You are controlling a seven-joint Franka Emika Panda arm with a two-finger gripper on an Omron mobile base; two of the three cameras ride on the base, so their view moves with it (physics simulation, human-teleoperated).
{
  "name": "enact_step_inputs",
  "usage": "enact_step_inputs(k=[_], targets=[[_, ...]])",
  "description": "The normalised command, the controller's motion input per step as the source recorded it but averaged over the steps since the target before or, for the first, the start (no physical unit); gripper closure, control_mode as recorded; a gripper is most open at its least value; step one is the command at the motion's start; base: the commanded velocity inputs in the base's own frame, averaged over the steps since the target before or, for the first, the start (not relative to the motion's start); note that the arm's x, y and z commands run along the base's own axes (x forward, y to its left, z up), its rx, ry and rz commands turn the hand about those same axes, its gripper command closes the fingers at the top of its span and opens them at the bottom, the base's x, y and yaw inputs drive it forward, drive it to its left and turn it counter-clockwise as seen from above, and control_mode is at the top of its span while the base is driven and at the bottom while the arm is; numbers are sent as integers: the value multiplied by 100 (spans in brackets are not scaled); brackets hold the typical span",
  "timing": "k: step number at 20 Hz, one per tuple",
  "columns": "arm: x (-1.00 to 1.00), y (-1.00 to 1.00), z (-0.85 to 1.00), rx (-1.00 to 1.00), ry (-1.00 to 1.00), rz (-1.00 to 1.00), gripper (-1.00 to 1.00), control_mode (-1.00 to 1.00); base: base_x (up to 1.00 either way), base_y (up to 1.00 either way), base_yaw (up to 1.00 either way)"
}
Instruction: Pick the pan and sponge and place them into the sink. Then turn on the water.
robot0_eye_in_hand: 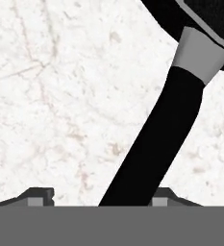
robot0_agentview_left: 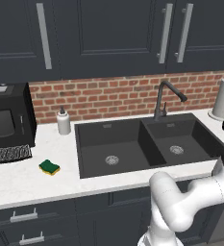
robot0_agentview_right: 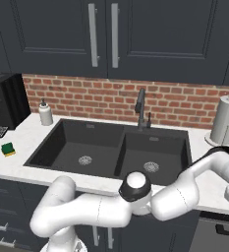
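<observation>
The arm (robot0_agentview_right: 91, 209) is built of smooth, glossy white links of rounded, tubular form. Bulbous shells are fitted at the joints, and dark grey seams are seen between the links. A round dark cap with a lighter centre closes one joint (robot0_agentview_right: 134, 185). The gripper (robot0_eye_in_hand: 101, 198) carries two small dark fingertips (robot0_eye_in_hand: 39, 196) with grey inner pads.
</observation>
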Motion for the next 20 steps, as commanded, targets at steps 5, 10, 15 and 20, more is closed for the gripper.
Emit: enact_step_inputs(k=[5,10,15,20], targets=[[-4,14,-9,8,3,8,100,-100,0,0,0],[-16,18,10,11,0,0,100,-100,0,0,0],[-1,16,50,13,3,-5,100,-100,0,0,0],[-24,24,74,11,0,-6,100,-100,0,0,0]])
